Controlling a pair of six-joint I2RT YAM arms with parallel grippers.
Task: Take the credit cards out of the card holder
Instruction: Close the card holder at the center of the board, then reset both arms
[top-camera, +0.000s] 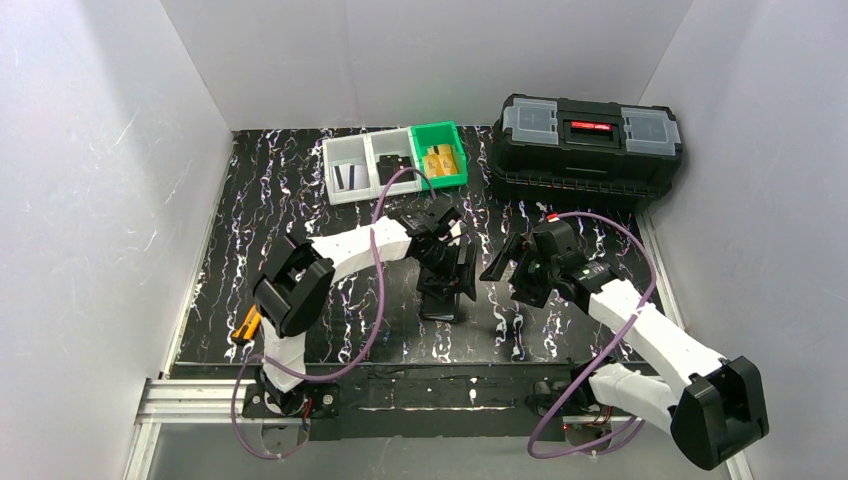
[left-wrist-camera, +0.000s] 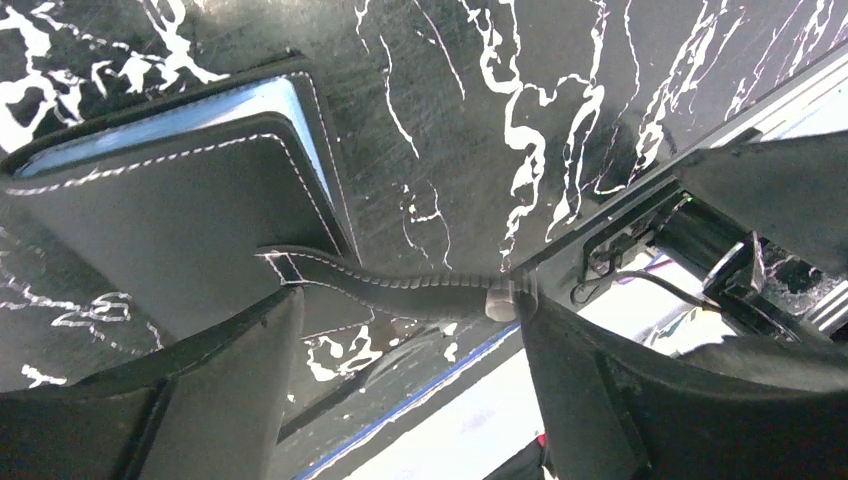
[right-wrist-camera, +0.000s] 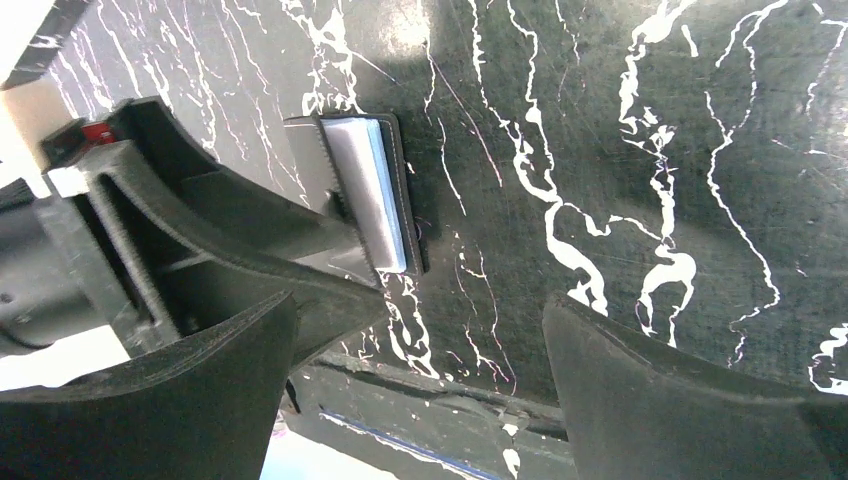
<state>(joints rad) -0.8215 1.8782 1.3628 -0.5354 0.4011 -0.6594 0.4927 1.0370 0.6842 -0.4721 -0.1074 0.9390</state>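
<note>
Top external: black bench (top-camera: 290, 190) w/ white marble veins, boxed in by plain white walls on 3 sides. An alu rail (top-camera: 190, 400) runs along the near edge. At the far edge sit two grey bins (top-camera: 367, 165) and a green bin (top-camera: 430, 132), w/ credit cards (top-camera: 441, 162) lying in them. Big black toolbox (top-camera: 590, 145) at far R.

Card holder (top-camera: 440, 300) lies mid-bench, just under the L fingers (top-camera: 460, 268), which are spread apart and grip nothing. In the L wrist view its strap (left-wrist-camera: 400, 290) runs across the gap between them. Holder looks part-folded, w/ a pale pocket edge showing; its inside is hidden, so can't tell if any cards are in it.

R fingers (top-camera: 505, 268) are wide open over bare bench, just R of the holder. Small orange item (top-camera: 247, 324) by the L arm is partly cut off and too small to ID.
</note>
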